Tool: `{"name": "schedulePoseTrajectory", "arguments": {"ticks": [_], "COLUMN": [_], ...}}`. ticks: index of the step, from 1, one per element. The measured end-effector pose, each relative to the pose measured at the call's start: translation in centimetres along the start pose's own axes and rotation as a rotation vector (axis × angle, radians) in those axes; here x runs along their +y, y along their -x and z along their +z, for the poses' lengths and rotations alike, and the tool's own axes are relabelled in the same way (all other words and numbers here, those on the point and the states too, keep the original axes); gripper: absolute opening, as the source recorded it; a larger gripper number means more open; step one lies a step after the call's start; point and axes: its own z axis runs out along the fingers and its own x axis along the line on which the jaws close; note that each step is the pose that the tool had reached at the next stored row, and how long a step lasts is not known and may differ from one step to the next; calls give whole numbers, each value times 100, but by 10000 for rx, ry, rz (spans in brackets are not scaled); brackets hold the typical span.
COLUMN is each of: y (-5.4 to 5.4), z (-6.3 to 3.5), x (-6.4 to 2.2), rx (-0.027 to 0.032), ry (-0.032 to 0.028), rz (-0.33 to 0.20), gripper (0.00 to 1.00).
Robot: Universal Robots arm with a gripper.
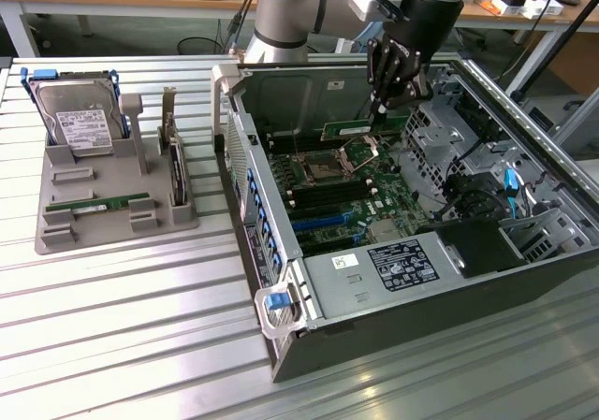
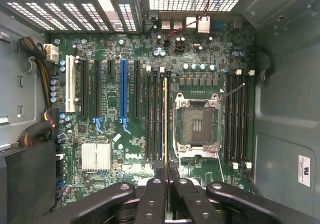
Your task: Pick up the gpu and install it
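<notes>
The slatted metal counter (image 1: 122, 326) carries everything. In the exterior view's right half lies the open computer case (image 1: 421, 331), on its side with its inside facing up. The robot arm (image 1: 290, 8) comes down from the upper middle of the frame into the case's far end. At the exterior view's left stands a grey holder tray (image 1: 56, 242), well apart from the arm.

The green motherboard (image 1: 328, 195) covers the case floor, with the bare processor socket (image 1: 328, 166) near its middle and dark memory slots (image 2: 152, 114) running beside it. In the tray, a silver hard drive (image 1: 80, 121) stands upright in blue rails at the back, a dark card (image 1: 176, 181) stands on edge at the tray's right end, and a spare green stick (image 1: 108, 203) lies flat in a front groove.

The fingers (image 2: 154, 196) are closed on a green memory stick (image 1: 351, 126), gripping it across its thin faces. It is held level on its long edge over the far part of the motherboard, just beside the socket. Seen from the wrist it is edge-on (a thin yellow line) and runs along one memory slot next to the socket. Whether it touches that slot I cannot tell.
</notes>
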Motion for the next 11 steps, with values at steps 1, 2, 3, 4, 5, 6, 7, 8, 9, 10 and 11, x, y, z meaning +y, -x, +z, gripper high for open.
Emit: {"name": "schedulePoseTrajectory", "arguments": {"ticks": [1, 2, 3, 4, 5, 6, 7, 8, 9, 10, 11], "y": [0, 0, 0, 0, 0, 0, 0, 0, 0, 0, 0], "z": [1, 2, 4, 5, 7, 9, 13, 16, 17, 19, 23], "x": [0, 0, 0, 0, 0, 0, -1, -1, -1, -1, -1], "rx": [0, 0, 1, 0, 0, 0, 0, 0, 0, 0, 0], "ry": [0, 0, 0, 0, 0, 0, 0, 0, 0, 0, -1], "rz": [0, 0, 0, 0, 0, 0, 0, 0, 0, 0, 0], "gripper": [12, 12, 12, 12, 12, 12, 12, 12, 12, 12, 12]}}
